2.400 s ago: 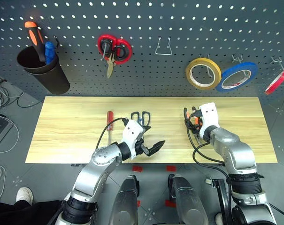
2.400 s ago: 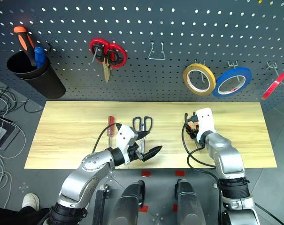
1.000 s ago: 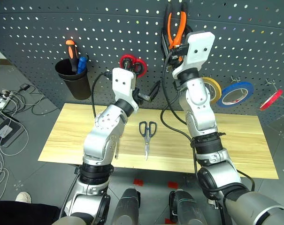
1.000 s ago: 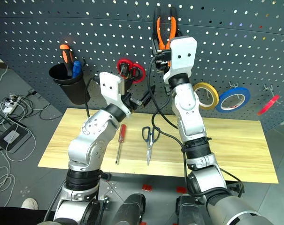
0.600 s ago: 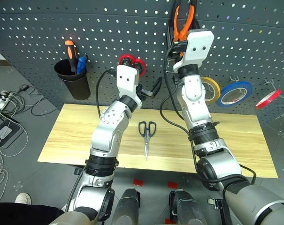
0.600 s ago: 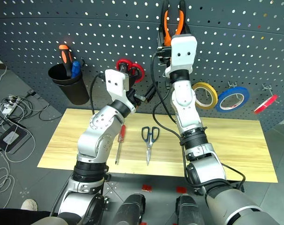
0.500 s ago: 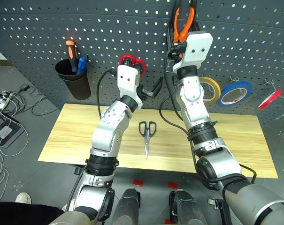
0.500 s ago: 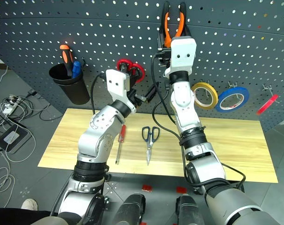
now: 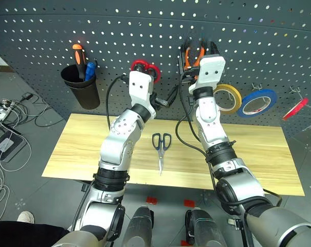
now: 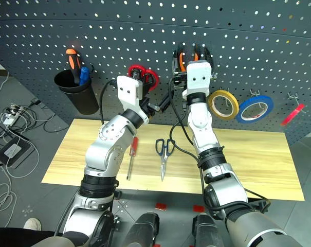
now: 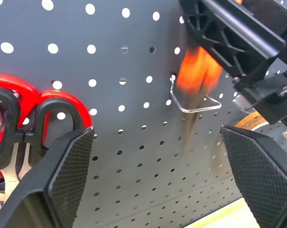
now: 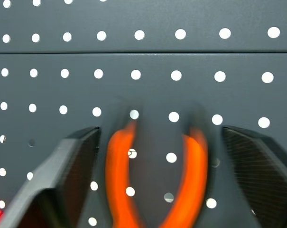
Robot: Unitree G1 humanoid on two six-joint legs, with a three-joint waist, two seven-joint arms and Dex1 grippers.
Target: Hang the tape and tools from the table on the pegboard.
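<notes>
The right tool has just spread its fingers apart, releasing the orange-and-black-handled pliers at the dark grey perforated pegboard's wire hook. Left tool gapes empty. Dark-blue-handled scissors and slim red-handled screwdriver await mid-bench.

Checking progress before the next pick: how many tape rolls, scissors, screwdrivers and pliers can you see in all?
Tape rolls: 3, yellow, blue, red
Scissors: 2, red-handled, dark-handled
Screwdrivers: 3, orange, blue, red
Pliers: 1
Total: 9
</notes>
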